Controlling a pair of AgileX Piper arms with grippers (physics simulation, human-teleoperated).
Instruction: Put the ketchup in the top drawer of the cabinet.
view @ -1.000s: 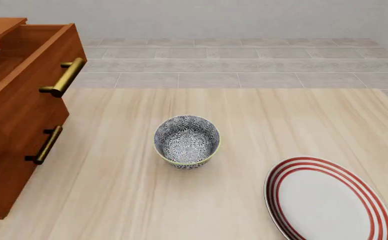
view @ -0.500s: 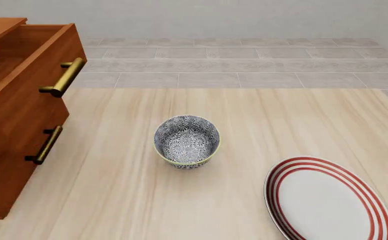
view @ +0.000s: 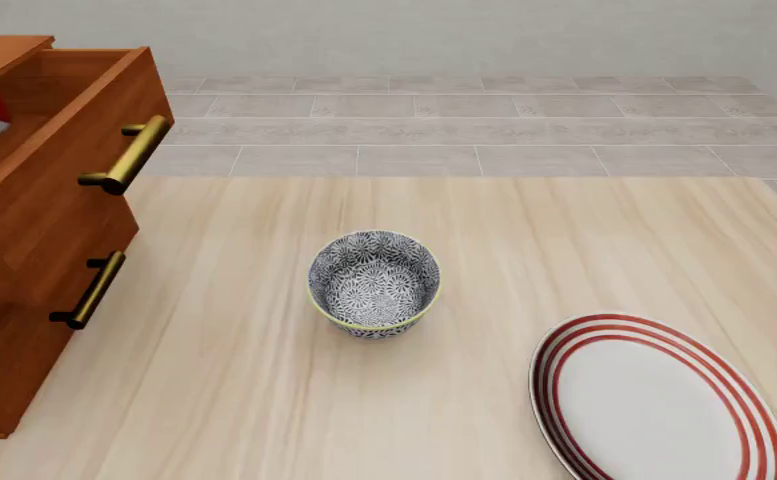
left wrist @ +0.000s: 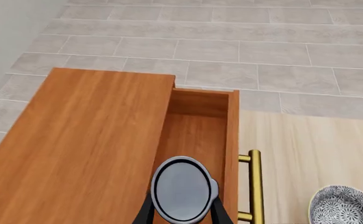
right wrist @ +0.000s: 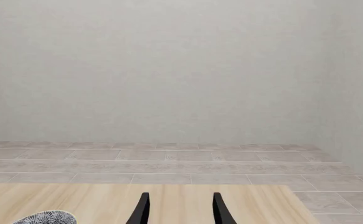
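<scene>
Grey floor tiles lie beyond the drawer (left wrist: 200,140), over whose open cavity the ketchup (left wrist: 181,188) hangs upright, clamped in the left jaws (left wrist: 181,210), release lying straight below

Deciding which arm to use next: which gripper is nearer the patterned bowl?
Hard to call. The left gripper holds the ketchup over the top drawer, left of the bowl; the right gripper is empty, bowl offset sideways.
</scene>
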